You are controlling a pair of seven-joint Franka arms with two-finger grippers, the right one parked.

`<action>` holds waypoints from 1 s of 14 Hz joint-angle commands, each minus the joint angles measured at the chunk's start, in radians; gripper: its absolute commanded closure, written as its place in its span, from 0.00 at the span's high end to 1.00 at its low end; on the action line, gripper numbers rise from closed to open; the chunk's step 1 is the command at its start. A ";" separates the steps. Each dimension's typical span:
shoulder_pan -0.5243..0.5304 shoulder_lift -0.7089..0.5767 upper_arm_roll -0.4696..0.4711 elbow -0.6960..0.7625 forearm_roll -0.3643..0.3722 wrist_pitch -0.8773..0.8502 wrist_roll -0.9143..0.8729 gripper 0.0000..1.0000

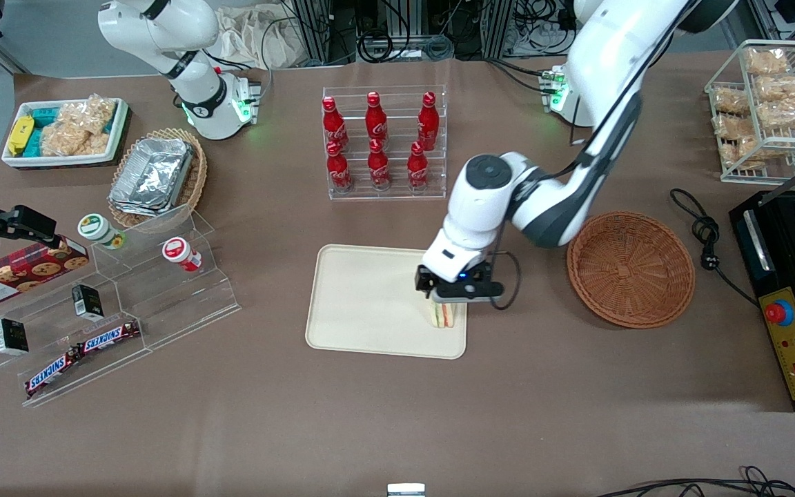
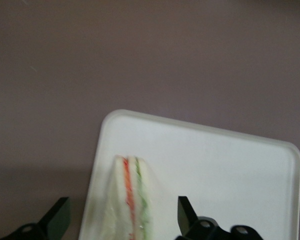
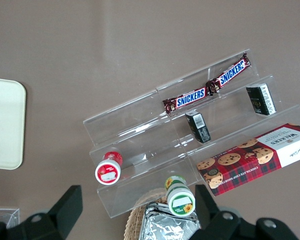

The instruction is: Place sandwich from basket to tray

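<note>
Gripper [image 1: 447,306]: well above the tray [image 1: 363,304], at its corner nearest the basket [image 1: 630,268]; fingers [image 2: 186,214] spread wide either side of the sandwich [image 2: 132,197], clear of it by the wrist view, holding nothing. Sandwich: on the tray by the rim, standing on edge, apparently let go. Basket: beside the tray, toward the working arm's end, bare. Step, as you may judge it: retreat. Next: carry on away from the tray, back toward the arm's own side.

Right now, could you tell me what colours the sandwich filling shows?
Orange-red and green stripes between pale bread on the sandwich, clearest in the left wrist view; the gripper sits over it.
</note>
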 commanded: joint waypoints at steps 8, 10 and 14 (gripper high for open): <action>0.261 -0.352 -0.001 0.078 -0.383 -0.654 0.493 1.00; 0.343 -0.397 0.002 0.113 -0.420 -0.810 0.627 1.00; 0.354 -0.528 0.213 0.101 -0.481 -0.963 0.843 1.00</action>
